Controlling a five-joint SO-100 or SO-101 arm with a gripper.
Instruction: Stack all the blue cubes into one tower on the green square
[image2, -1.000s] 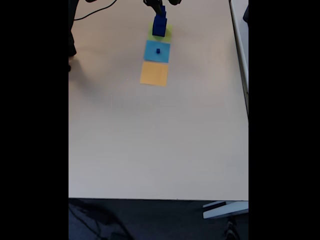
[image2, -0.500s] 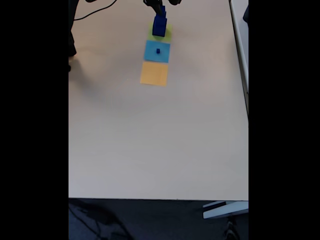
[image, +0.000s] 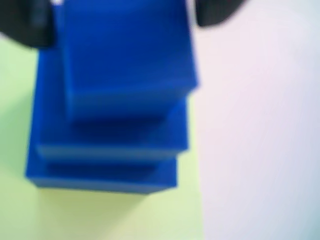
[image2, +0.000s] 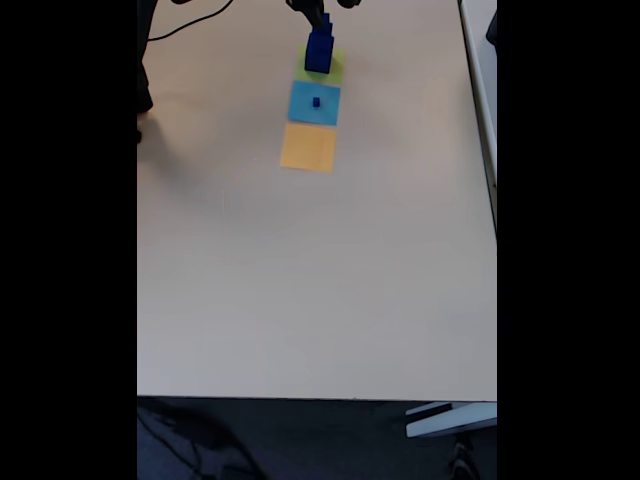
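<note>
In the wrist view, the tool's dark fingers (image: 212, 11) are flanking the top of three stacked dark blue solid cubes (image: 112, 100) on the flat lime-green square (image: 100, 215); whether they are gripping, I cannot tell. In the fixed view, a tiny blue cube (image2: 316, 102) is waiting on the light-blue flat square (image2: 314, 103) just beyond the tool (image2: 318, 14). Lifting off crookedly could be toppling the tower.

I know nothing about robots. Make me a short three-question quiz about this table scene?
1. True or false: the tower of blue cubes stands on the orange square.
2. Which flat square carries the lone tiny blue cube: A green, B light-blue, C orange?
3. In the wrist view, how many stacked cubes can you count?

Key:
1. False; it stands on the green square.
2. B, the light-blue square.
3. Three, with the hand around the top one.
</note>
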